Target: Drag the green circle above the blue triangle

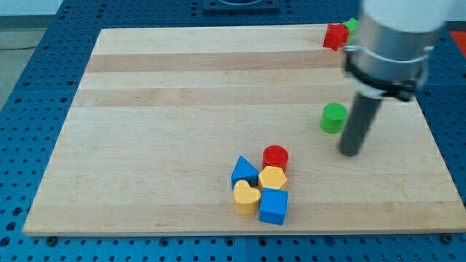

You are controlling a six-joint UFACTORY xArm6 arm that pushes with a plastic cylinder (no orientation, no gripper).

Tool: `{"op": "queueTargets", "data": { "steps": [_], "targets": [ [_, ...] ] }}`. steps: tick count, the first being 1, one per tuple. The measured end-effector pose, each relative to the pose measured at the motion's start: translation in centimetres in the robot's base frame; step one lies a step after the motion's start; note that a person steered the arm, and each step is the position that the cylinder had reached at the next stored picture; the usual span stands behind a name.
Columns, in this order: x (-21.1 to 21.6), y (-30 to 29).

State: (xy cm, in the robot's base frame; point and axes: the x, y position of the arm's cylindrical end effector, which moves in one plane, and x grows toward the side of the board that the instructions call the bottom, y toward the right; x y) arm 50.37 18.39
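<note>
The green circle (334,117) sits on the wooden board at the view's right. The blue triangle (244,172) lies at the lower middle, at the left of a tight cluster. My tip (350,151) rests on the board just to the right of and below the green circle, a small gap apart from it. The blue triangle is well to the left of and below my tip.
A red circle (275,156), a yellow hexagon (273,177), a yellow heart (246,196) and a blue cube (274,206) crowd the blue triangle. A red block (335,36) and a green block (352,26) sit at the top right edge, partly hidden by the arm.
</note>
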Motion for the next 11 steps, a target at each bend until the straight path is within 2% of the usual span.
{"op": "queueTargets", "data": {
  "steps": [1, 2, 3, 7, 9, 11],
  "targets": [
    [-2.4, 4.5],
    [-7.2, 3.1],
    [-8.2, -0.5],
    [-5.7, -3.5],
    [-5.1, -7.6],
    [-3.9, -5.0]
  ]
}}
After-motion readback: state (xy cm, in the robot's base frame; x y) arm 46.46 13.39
